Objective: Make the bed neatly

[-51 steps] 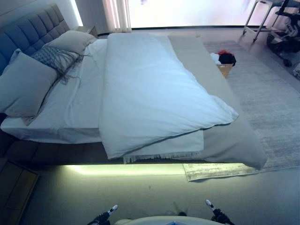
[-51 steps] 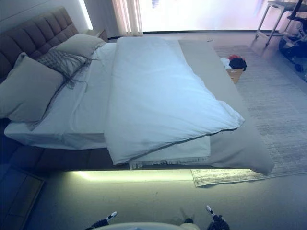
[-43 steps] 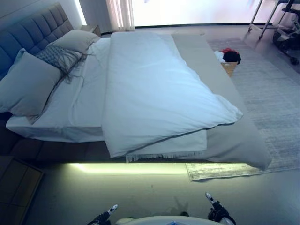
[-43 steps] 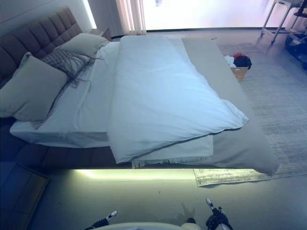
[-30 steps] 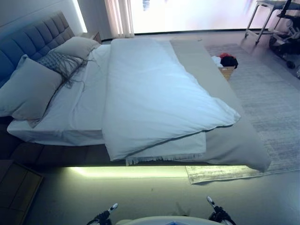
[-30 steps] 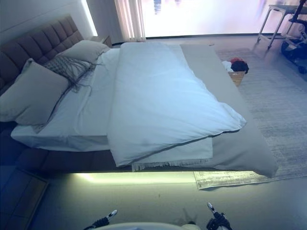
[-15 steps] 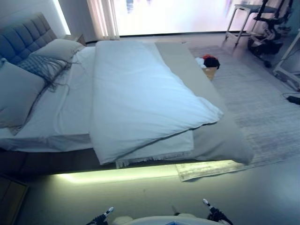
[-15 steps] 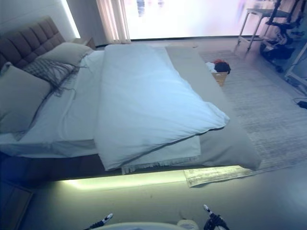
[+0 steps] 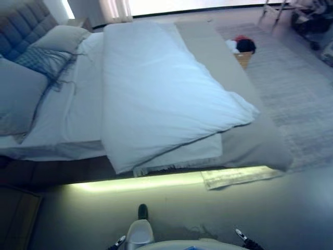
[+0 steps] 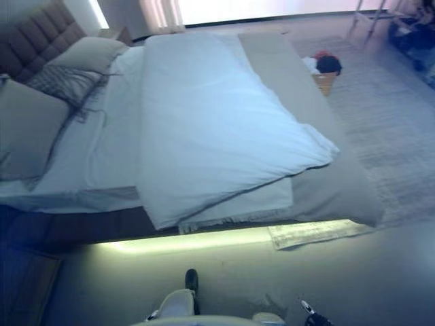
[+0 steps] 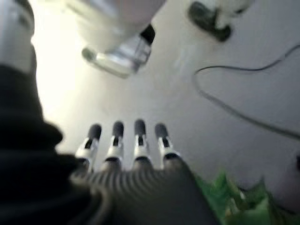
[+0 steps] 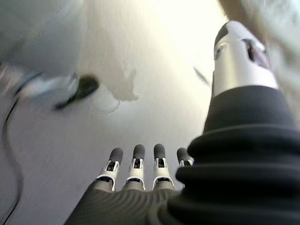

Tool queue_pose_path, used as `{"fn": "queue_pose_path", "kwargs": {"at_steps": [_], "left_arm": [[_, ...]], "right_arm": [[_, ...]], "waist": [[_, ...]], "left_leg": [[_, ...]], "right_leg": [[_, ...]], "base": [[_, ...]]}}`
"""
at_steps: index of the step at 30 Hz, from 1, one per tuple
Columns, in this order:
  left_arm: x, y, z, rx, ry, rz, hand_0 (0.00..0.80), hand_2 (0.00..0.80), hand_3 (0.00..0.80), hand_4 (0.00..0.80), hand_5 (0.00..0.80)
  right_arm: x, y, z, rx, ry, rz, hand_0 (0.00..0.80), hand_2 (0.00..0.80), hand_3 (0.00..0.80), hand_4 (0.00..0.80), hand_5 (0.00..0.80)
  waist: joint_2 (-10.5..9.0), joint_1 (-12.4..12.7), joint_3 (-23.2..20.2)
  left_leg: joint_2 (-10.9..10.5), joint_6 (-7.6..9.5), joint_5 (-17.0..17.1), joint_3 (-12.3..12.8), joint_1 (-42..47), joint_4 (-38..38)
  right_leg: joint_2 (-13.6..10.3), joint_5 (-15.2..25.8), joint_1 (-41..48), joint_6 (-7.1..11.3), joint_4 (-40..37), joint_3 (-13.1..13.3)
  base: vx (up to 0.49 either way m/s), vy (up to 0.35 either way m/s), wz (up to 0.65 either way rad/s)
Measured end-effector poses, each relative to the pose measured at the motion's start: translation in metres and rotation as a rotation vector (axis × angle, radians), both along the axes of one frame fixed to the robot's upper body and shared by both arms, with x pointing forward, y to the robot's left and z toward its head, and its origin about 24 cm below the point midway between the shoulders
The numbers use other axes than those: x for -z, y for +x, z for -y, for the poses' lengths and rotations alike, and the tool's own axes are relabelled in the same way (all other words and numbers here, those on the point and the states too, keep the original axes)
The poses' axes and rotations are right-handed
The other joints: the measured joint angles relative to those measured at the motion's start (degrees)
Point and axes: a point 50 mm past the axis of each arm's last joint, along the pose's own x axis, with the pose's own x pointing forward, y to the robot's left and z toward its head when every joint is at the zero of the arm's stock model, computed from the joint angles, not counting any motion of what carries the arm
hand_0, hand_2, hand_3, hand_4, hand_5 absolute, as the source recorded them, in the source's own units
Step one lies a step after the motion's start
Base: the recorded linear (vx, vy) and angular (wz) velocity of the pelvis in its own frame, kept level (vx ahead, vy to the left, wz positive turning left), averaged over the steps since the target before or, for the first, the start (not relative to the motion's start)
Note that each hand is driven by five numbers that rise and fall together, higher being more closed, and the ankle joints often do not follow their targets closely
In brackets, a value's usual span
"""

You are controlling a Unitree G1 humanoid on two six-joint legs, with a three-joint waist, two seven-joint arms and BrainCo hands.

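Two hands idle: left hand (image 11: 126, 140) and right hand (image 12: 140, 166) hang over floor, fingers straight, grasping nothing. Bed (image 9: 244, 140) unmade. White duvet (image 9: 156, 94) lies bunched mid-bed, skewed, near corner overhanging side edge. Sheet (image 9: 67, 109) bare toward pillows (image 9: 21, 94). Judgement: task barely begun; duvet still needs spreading, squaring, pillows straightening.

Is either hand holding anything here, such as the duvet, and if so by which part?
Nothing is held. The left hand and right hand both hang over bare floor with straight fingers, clear of the duvet.
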Motion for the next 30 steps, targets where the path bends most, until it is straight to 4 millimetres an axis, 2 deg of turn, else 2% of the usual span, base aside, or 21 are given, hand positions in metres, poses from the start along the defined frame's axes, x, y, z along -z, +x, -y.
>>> {"fn": "queue_pose_path", "kwargs": {"at_steps": [1,2,3,5,7,8,9,10,12,15,17,18,19,20,21,22,23,24,26,28,30], "left_arm": [[-0.001,0.006,-0.004,0.004,0.009,0.021,0.0,0.0,0.0,0.0,0.0],[-0.003,0.017,-0.006,0.012,0.015,0.054,0.0,0.0,0.0,0.0,0.0],[-0.005,0.027,-0.009,0.02,0.023,0.085,0.0,0.0,0.0,0.0,0.0],[-0.01,0.045,-0.017,0.038,0.051,0.134,0.0,0.0,0.0,0.0,0.0],[-0.013,0.055,-0.022,0.065,0.068,0.156,0.0,0.0,0.0,0.0,0.0],[-0.014,0.057,-0.023,0.073,0.067,0.162,0.0,0.0,0.0,0.0,0.0],[-0.013,0.057,-0.022,0.105,0.067,0.158,0.0,0.0,0.0,0.0,0.0],[-0.013,0.059,-0.02,0.131,0.065,0.159,0.0,0.0,0.0,0.0,0.0],[-0.012,0.055,-0.018,0.144,0.06,0.147,0.0,0.0,0.0,0.0,0.0],[-0.011,0.056,-0.015,0.162,0.055,0.151,0.0,0.0,0.0,0.0,0.0],[-0.011,0.056,-0.014,0.166,0.056,0.15,0.0,0.0,0.0,0.0,0.0],[-0.012,0.062,-0.012,0.172,0.053,0.165,0.0,0.0,0.0,0.0,0.0],[-0.012,0.066,-0.009,0.177,0.05,0.183,0.0,0.0,0.0,0.0,0.0],[-0.012,0.069,-0.004,0.182,0.038,0.198,0.0,0.0,0.0,0.0,0.0],[-0.011,0.071,0.002,0.192,0.031,0.207,0.0,0.0,0.0,0.0,0.0],[-0.011,0.07,0.006,0.192,0.023,0.21,0.0,0.0,0.0,0.0,0.0],[-0.008,0.064,0.01,0.182,0.012,0.192,0.0,0.0,0.0,0.0,0.0],[-0.008,0.062,0.011,0.182,0.012,0.186,0.0,0.0,0.0,0.0,0.0],[-0.007,0.056,0.01,0.177,0.014,0.174,0.0,0.0,0.0,0.0,0.0],[-0.006,0.052,0.006,0.176,0.023,0.164,0.0,0.0,0.0,0.0,0.0],[-0.008,0.06,0.008,0.181,0.021,0.181,0.0,0.0,0.0,0.0,0.0]], "right_arm": [[0.001,0.005,-0.009,-0.007,0.025,0.02,0.0,0.0,0.0,0.0,0.0],[0.002,0.01,-0.016,-0.014,0.047,0.042,0.0,0.0,0.0,0.0,0.0],[0.003,0.013,-0.024,-0.018,0.068,0.055,0.0,0.0,0.0,0.0,0.0],[0.006,0.016,-0.038,-0.022,0.105,0.064,0.0,0.0,0.0,0.0,0.0],[0.006,0.016,-0.041,-0.023,0.112,0.063,0.0,0.0,0.0,0.0,0.0],[0.005,0.017,-0.038,-0.022,0.102,0.064,0.0,0.0,0.0,0.0,0.0],[0.005,0.014,-0.033,-0.019,0.088,0.056,0.0,0.0,0.0,0.0,0.0],[0.004,0.011,-0.026,-0.016,0.072,0.047,0.0,0.0,0.0,0.0,0.0],[0.004,-0.004,-0.015,-0.007,0.05,0.016,0.0,0.0,0.0,0.0,0.0],[0.005,-0.008,-0.014,-0.015,0.064,0.017,0.0,0.0,0.0,0.0,0.0],[0.005,-0.004,-0.017,-0.04,0.079,0.03,0.0,0.0,0.0,0.0,0.0],[0.005,-0.003,-0.021,-0.044,0.089,0.031,0.0,0.0,0.0,0.0,0.0],[0.006,-0.003,-0.025,-0.047,0.099,0.031,0.0,0.0,0.0,0.0,0.0],[0.006,-0.003,-0.025,-0.038,0.101,0.034,0.0,0.0,0.0,0.0,0.0],[0.005,0.003,-0.024,-0.031,0.096,0.048,0.0,0.0,0.0,0.0,0.0],[0.003,0.01,-0.021,-0.033,0.079,0.065,0.0,0.0,0.0,0.0,0.0],[-0.001,0.024,-0.014,-0.03,0.053,0.104,0.0,0.0,0.0,0.0,0.0],[-0.005,0.035,-0.009,-0.022,0.033,0.144,0.0,0.0,0.0,0.0,0.0],[-0.011,0.05,-0.004,0.008,0.028,0.212,0.0,0.0,0.0,0.0,0.0],[-0.015,0.062,-0.003,-0.001,0.028,0.259,0.0,0.0,0.0,0.0,0.0],[-0.018,0.068,-0.001,-0.013,0.027,0.282,0.0,0.0,0.0,0.0,0.0]], "waist": [[-1.63,0.2,-0.2],[-2.32,0.3,-0.3],[-2.5,0.4,-0.6],[-3.55,0.5,-1.7],[-4.41,0.4,-3.1],[-4.18,0.2,-3.6],[-3.09,-0.1,-3.7],[-1.58,-1.2,-3.4],[-0.07,-2.7,-3.9],[0.89,-5.9,-3.3],[0.39,-7.7,-2.3],[-0.69,-7.6,-1.9],[-2.1,-7.6,-1.4],[-2.61,-7.4,-1.1],[-2.27,-7.3,-0.7],[-1.8,-7.0,-0.1],[-0.89,-6.6,0.3],[0.42,-6.8,0.5],[0.76,-6.7,0.8],[0.82,-6.8,0.8],[0.42,-6.8,0.8]], "left_leg": [[-1.8,0.08,-0.1,1.1,1.3,-1.0],[-2.7,0.83,-0.1,1.3,1.8,-1.4],[-2.9,1.82,-0.8,1.4,2.4,-1.6],[-3.9,2.98,-2.5,1.9,4.1,-2.2],[-5.2,3.47,-4.3,2.7,4.5,-2.3],[-5.5,4.07,-4.7,2.9,5.1,-2.9],[-5.5,4.79,-5.2,2.8,6.0,-3.8],[-5.3,5.57,-5.7,2.2,7.2,-4.8],[-5.2,5.99,-6.0,1.0,8.3,-6.0],[-4.1,6.1,-6.0,-1.9,6.7,-6.0],[-4.0,6.34,-5.8,-4.3,4.3,-5.6],[-4.7,6.22,-5.7,-5.0,3.4,-5.2],[-5.7,5.9,-5.6,-5.8,3.3,-5.2],[-5.9,5.5,-5.8,-5.8,3.5,-5.3],[-5.7,4.7,-6.5,-5.7,3.9,-4.2],[-6.0,3.31,-8.3,-5.3,3.0,0.6],[-6.1,2.61,-10.6,-4.2,3.0,3.8],[-6.0,2.64,-11.9,-3.9,3.8,3.8],[-4.8,2.44,-11.8,-3.9,6.6,2.5],[-3.7,1.81,-12.4,-2.7,8.1,2.6],[-2.3,2.81,-12.9,-2.3,7.8,3.1]], "right_leg": [[-2.1,0.4,0.4,1.56,-0.1,-0.4],[-2.9,2.1,0.2,4.2,0.9,-1.4],[-3.2,4.5,0.2,5.62,1.8,-2.4],[-4.0,7.3,-0.2,5.85,4.4,-2.9],[-5.5,7.9,-2.5,5.7,8.3,-3.5],[-5.6,8.3,-4.5,5.61,12.8,-3.7],[-5.6,9.5,-7.3,5.73,18.4,-3.6],[-5.6,10.4,-10.7,5.45,24.8,-3.5],[-4.7,4.9,-15.1,4.35,24.3,-3.2],[0.4,5.5,-22.4,3.29,10.9,-1.5],[3.4,10.3,-28.8,3.42,4.4,-1.4],[3.4,12.2,-31.8,3.49,4.0,-2.0],[2.9,14.5,-32.9,1.76,5.4,-2.0],[2.4,16.2,-33.1,0.5,6.6,-2.7],[2.5,16.4,-32.7,-0.05,7.0,-3.0],[2.2,16.7,-32.1,-0.45,6.9,-3.7],[2.3,16.9,-31.3,-0.83,6.4,-5.4],[2.6,17.5,-29.9,-1.83,5.6,-6.8],[3.2,17.4,-27.6,-2.98,4.8,-6.4],[3.5,17.1,-26.0,-3.54,4.2,-6.3],[2.3,17.6,-27.3,-4.31,4.4,-6.5]], "base": [[0.278,0.268,-0.2],[0.234,0.246,0.01],[0.174,0.221,0.12],[0.134,0.206,0.09],[0.174,0.191,-0.07],[0.245,0.156,-0.11],[0.241,0.092,-0.03],[0.242,0.042,0.07],[0.207,-0.052,0.19],[0.048,-0.103,0.42],[-0.102,-0.112,0.61],[-0.016,-0.146,0.78],[0.092,-0.143,1.07],[0.159,-0.093,1.2],[0.177,-0.038,1.0],[0.212,0.009,0.61],[0.249,0.063,0.55],[0.267,0.144,0.54],[0.204,0.214,0.3],[0.089,0.255,-0.09],[0.006,0.31,-0.16]]}}
